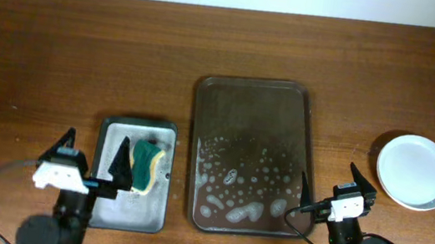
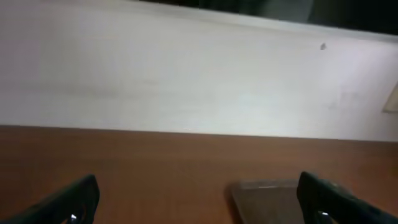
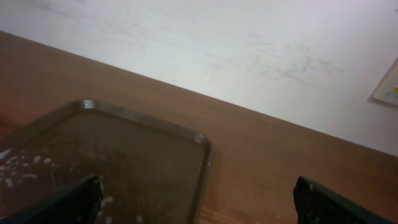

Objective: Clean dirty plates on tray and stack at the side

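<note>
The tray point(image 1: 252, 114), dark and rectangular, is laid on the brown wooden table point(image 1: 83, 54) at the middle. No plate is carried on it. Its near half is covered with white suds point(image 1: 241, 199), while its far half is bare. The far corner of the tray is also caught in the right wrist view point(image 3: 137, 155), and an edge of it in the left wrist view point(image 2: 264, 194).

A smaller metal pan point(image 1: 147, 210) is set just left of the tray, apart from it. The white plate point(image 1: 415, 172) is placed on the table to the right of the tray, well clear of its rim, and appears clean. Whether more than one plate is stacked there cannot be told. A green and yellow sponge point(image 1: 146, 166) is lying in the pan, toward its right side.

The left gripper point(image 1: 98, 137) is held over the pan's left part, with its jaws spread and nothing between them. The right gripper point(image 1: 329, 172) is held near the tray's right edge, likewise spread and empty. The same wide gap is shown in each wrist view.
</note>
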Available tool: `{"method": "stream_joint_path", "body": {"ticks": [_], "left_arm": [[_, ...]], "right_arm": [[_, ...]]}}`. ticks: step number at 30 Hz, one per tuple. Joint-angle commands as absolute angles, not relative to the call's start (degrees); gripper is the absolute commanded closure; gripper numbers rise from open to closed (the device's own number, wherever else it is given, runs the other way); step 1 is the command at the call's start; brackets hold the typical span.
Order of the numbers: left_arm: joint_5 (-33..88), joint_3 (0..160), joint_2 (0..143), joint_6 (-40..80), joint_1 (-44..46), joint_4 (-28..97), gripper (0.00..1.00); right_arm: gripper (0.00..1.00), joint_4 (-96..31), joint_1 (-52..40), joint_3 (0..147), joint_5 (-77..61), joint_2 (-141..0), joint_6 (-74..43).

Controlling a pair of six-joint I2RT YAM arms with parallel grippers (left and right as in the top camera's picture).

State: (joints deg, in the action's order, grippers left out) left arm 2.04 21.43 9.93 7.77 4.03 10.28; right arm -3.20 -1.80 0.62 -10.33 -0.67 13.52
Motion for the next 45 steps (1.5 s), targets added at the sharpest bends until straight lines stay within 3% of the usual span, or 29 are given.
{"method": "stream_joint_path", "body": {"ticks": [1,6,13,16,45], "left_arm": [[1.7,11.8,1.2,6.7,3.6,4.4,0.0],[1.4,0.4,0.3,6.5,3.6,-7.2,0.0],[1.1,0.5,0.3,6.5,3.6,-4.0,0.0],[1.1,0.5,0.3,6.5,3.6,4.3,0.01],[0.8,0.6,0.8,6.5,3.6,4.8,0.0]], "right_arm": [[0.01,-3.6,-1.4,0.3,-9.8,-0.4,13.3],[0.01,-3.6,-1.4,0.3,-9.8,-0.4,13.3],[0.01,-3.6,-1.4,0.3,-9.8,-0.4,13.3],[0.01,-3.6,-1.4,0.3,-9.8,-0.4,13.3],[0.01,-3.6,-1.4,0.3,-9.8,-0.4,13.3]]}}
